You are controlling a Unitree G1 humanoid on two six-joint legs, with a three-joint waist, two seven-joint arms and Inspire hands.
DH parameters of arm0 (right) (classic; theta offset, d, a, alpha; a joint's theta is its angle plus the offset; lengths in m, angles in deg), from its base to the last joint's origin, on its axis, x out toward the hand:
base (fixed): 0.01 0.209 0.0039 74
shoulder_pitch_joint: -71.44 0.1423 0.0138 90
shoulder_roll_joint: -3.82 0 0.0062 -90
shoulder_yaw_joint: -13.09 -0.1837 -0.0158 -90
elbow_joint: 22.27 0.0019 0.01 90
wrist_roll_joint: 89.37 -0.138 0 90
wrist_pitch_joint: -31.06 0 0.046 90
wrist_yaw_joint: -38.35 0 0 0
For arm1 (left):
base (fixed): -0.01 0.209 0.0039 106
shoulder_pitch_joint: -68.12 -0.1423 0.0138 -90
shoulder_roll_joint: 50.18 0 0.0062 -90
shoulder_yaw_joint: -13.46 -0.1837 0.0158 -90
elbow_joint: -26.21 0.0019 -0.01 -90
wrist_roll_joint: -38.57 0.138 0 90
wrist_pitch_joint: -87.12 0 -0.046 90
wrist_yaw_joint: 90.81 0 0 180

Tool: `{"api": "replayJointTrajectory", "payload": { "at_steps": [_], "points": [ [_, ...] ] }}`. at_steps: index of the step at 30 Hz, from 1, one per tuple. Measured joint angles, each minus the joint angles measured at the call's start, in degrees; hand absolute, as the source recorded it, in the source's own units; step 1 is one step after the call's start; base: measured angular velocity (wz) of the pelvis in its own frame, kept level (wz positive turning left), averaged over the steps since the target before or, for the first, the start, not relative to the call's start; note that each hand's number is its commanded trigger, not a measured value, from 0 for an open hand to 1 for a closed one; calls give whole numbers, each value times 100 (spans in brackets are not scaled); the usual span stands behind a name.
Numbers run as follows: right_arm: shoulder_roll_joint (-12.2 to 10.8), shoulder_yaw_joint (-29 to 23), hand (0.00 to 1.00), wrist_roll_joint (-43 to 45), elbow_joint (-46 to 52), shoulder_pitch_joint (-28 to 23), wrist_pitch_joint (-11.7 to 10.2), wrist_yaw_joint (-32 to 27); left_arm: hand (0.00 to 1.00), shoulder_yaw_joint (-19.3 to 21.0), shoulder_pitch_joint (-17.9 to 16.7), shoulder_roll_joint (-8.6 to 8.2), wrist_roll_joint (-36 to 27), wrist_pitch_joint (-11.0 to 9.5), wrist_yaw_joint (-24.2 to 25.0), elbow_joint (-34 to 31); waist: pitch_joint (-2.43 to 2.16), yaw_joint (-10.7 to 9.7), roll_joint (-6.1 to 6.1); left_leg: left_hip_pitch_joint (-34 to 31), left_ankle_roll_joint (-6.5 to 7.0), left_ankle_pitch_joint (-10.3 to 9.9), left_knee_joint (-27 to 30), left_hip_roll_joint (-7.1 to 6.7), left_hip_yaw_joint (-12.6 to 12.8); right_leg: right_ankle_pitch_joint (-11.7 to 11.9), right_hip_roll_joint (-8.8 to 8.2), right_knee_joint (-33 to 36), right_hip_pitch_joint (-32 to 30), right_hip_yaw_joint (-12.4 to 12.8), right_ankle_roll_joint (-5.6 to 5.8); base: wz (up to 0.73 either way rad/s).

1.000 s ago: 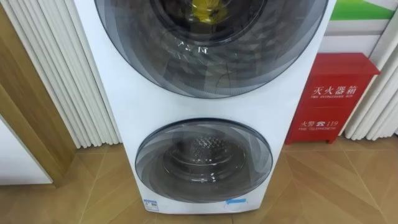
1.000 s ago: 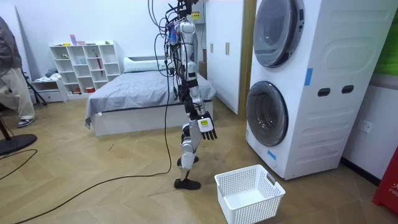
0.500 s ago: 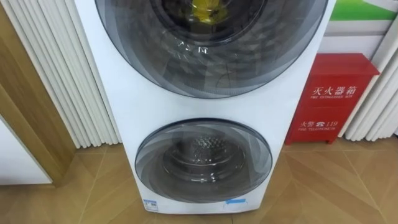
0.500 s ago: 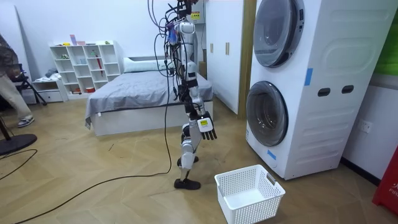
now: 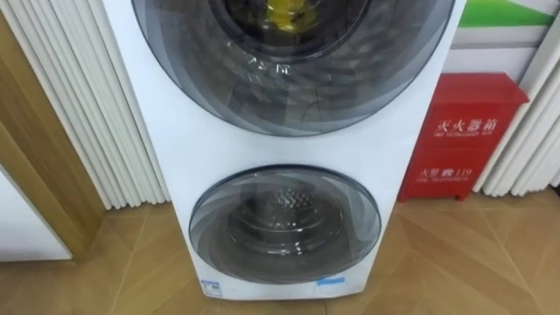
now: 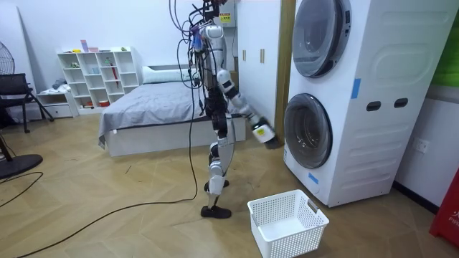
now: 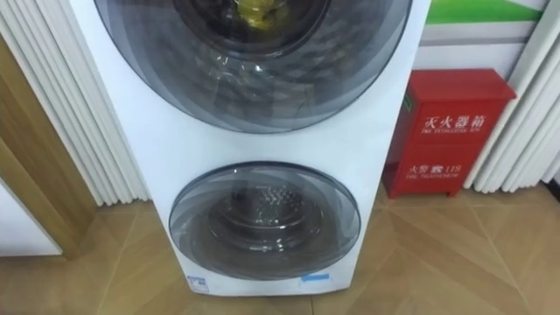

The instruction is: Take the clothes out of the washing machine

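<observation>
We see yellow clothes [image 5: 284,10] behind the washing machine [image 5: 175,149]'s shut upper door [image 5: 350,79]. We judge them soft and light; grab a bunched fold. Our right hand [image 6: 264,134] is raised toward the lower door [image 6: 308,130]; we cannot tell its state.

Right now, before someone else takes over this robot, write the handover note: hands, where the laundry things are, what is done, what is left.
Right robot hand: held out toward the lower door of the washing machine, just short of it.
Clothes: something yellow lies behind the upper door. Both doors are shut; no clothes seen in the lower drum.
Basket: on the floor by the robot's feet, in front of the machine, empty.
Done: nothing taken out yet.
Left: open a door, take out the clothes.
</observation>
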Motion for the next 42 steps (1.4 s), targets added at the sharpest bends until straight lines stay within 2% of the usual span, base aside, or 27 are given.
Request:
{"api": "replayJointTrajectory", "payload": {
  "at_steps": [3,5,8,14,20,26,29,31,33,42],
  "points": [
    [218,-22,0,-66,484,502,-43,-219,0,-3,9,70,8,114,27,-20,5,-12,-58,-10,0,0,1,0,-3,0,1,1,-6,0,0,0],
    [267,-47,0,-66,716,725,-40,-331,0,-1,32,113,19,192,53,-27,-16,-14,-99,-17,0,0,1,0,-4,0,0,1,-12,-3,0,0],
    [267,-128,0,-81,1237,846,-37,-538,0,0,27,140,136,305,45,-85,-38,25,-130,-9,0,0,-3,-1,-7,1,-1,9,-7,-12,-1,0],
    [377,-133,0,-232,1789,1049,-24,-883,0,-5,-44,178,416,483,71,-346,-47,121,-141,-9,0,0,-23,-1,-8,1,0,11,2,-14,-1,-1],
    [605,-126,0,-513,1339,1755,34,-982,0,-2,-86,194,637,664,73,-558,-39,190,-172,2,0,1,-33,-6,-93,0,6,1,21,-47,-1,6],
    [731,-122,0,-635,1147,1953,230,-986,0,46,-126,217,741,852,139,-767,-27,325,-223,-61,-1,2,-22,-11,-219,0,7,3,0,-169,-1,7],
    [757,-124,0,-651,984,2318,246,-980,0,123,-186,239,857,865,234,-821,-24,307,-237,-56,-1,2,-12,-11,-227,0,5,5,11,-188,-1,2],
    [895,-124,0,-750,863,2513,245,-945,0,145,-188,271,892,866,248,-841,-22,307,-274,-76,-1,2,-10,-11,-290,1,6,5,24,-318,-1,14],
    [1052,-124,0,-812,752,2694,245,-902,0,145,-218,337,899,885,250,-840,-31,316,-341,-96,-2,2,2,-12,-343,0,11,6,45,-345,-1,17],
    [1199,-100,0,-860,745,2862,247,-866,0,100,-409,474,1138,938,354,-769,-31,310,-389,-142,-2,2,3,-19,-451,1,6,21,25,-471,-2,4]
  ]
}}
